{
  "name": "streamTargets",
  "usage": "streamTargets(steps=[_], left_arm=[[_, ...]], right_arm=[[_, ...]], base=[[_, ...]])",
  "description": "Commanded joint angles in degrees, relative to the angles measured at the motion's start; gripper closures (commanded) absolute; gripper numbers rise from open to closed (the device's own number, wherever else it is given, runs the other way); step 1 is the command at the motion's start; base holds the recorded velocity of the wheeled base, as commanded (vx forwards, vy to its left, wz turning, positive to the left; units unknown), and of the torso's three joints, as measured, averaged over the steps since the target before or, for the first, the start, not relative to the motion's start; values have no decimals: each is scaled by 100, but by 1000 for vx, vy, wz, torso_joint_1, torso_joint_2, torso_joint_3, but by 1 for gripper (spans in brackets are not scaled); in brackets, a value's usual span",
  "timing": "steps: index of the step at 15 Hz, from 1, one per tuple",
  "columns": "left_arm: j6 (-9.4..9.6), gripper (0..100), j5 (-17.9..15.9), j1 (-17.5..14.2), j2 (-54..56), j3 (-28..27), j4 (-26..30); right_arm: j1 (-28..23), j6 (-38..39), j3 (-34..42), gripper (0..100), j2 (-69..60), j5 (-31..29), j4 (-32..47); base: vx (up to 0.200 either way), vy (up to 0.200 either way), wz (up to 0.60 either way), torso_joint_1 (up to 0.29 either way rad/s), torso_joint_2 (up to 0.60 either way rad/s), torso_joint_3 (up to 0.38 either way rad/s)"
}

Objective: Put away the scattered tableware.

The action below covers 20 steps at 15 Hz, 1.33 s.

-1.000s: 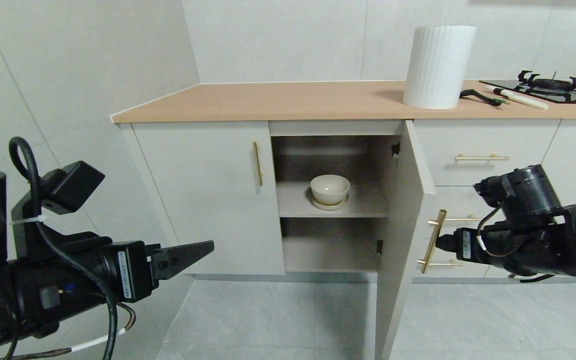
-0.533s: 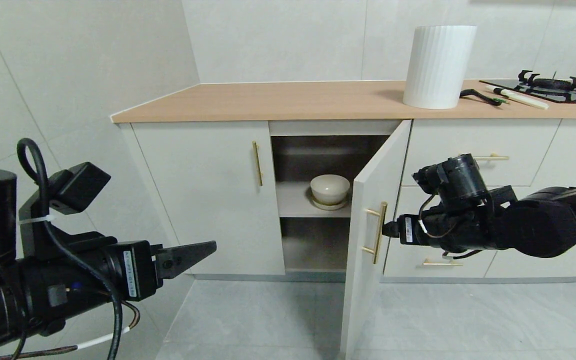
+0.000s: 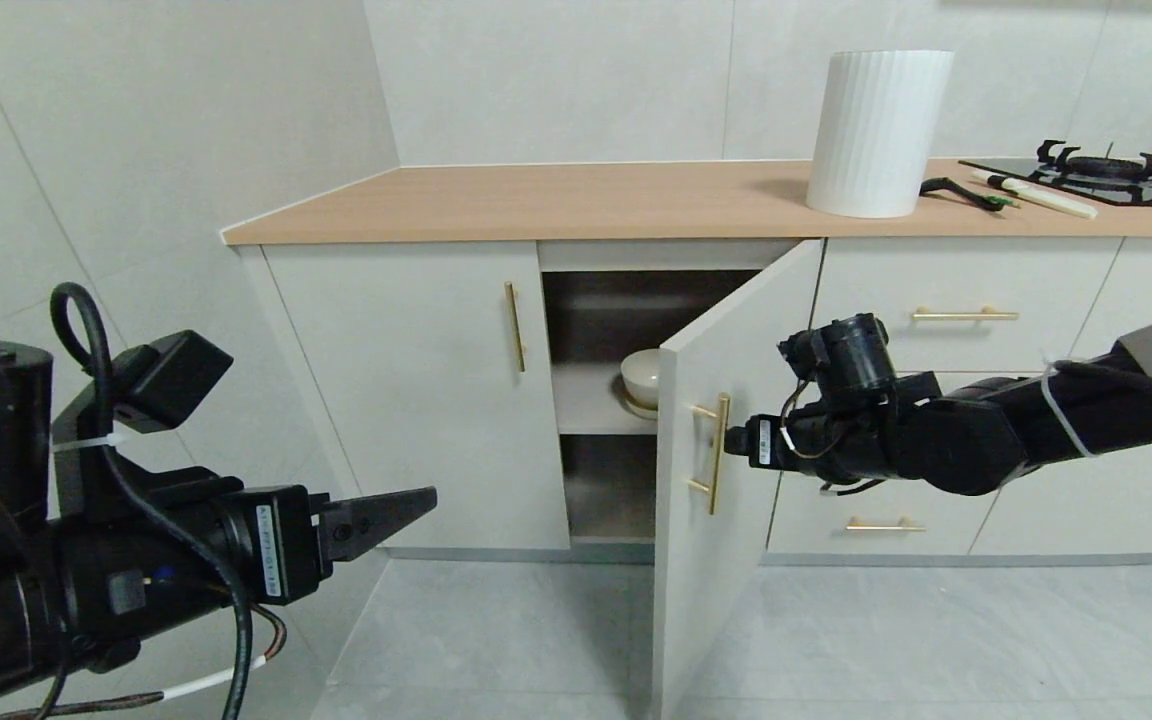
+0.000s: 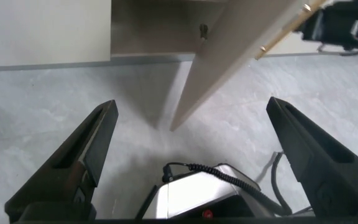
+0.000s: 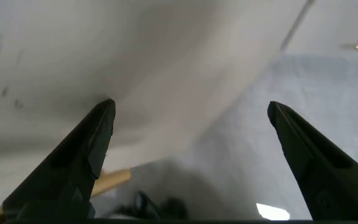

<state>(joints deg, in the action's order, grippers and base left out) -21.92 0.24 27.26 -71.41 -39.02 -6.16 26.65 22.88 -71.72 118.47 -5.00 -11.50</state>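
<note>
A cream bowl [image 3: 638, 374] sits on a small plate on the cupboard's middle shelf, half hidden behind the swinging white door [image 3: 701, 600]. My right gripper [image 3: 732, 440] is open and presses against the door's outer face right beside its gold handle [image 3: 715, 453]. In the right wrist view the open right gripper [image 5: 190, 107] faces the door panel [image 5: 135, 56], with the handle [image 5: 112, 181] near one finger. My left gripper [image 3: 406, 505] hangs low at the left, open and holding nothing. In the left wrist view the open left gripper [image 4: 191, 104] looks at the floor and the door [image 4: 241, 56].
A tall white ribbed container [image 3: 878, 130] stands on the wooden countertop [image 3: 556, 205], with utensils [image 3: 1031, 193] and a gas hob [image 3: 1106, 170] at the far right. The left cupboard door [image 3: 416, 400] is shut. Drawers [image 3: 964, 316] lie behind my right arm. Grey floor [image 3: 536, 640] is open below.
My right arm has moved left, pushing the door from wide open to about half shut. The bowl is now partly covered by it. The left arm has barely moved.
</note>
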Motion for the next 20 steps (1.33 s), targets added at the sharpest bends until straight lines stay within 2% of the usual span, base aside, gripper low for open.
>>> streamTargets(steps=[1,13,17,20], left_arm=[[3,0,-7,-1,-22,17,0],[39,0,-7,8,22,70,9],[39,0,-7,8,22,61,18],[39,0,-7,-1,5,61,9]], right_arm=[[-28,129,-44,0,273,8,-309],[16,603,-334,0,722,-45,-696],[33,621,-352,0,739,-45,-722],[121,1060,-545,0,757,-36,-722]], base=[[0,0,0,0,0,0],[0,0,0,0,0,0],[200,0,0,0,1,2],[200,0,0,7,4,1]])
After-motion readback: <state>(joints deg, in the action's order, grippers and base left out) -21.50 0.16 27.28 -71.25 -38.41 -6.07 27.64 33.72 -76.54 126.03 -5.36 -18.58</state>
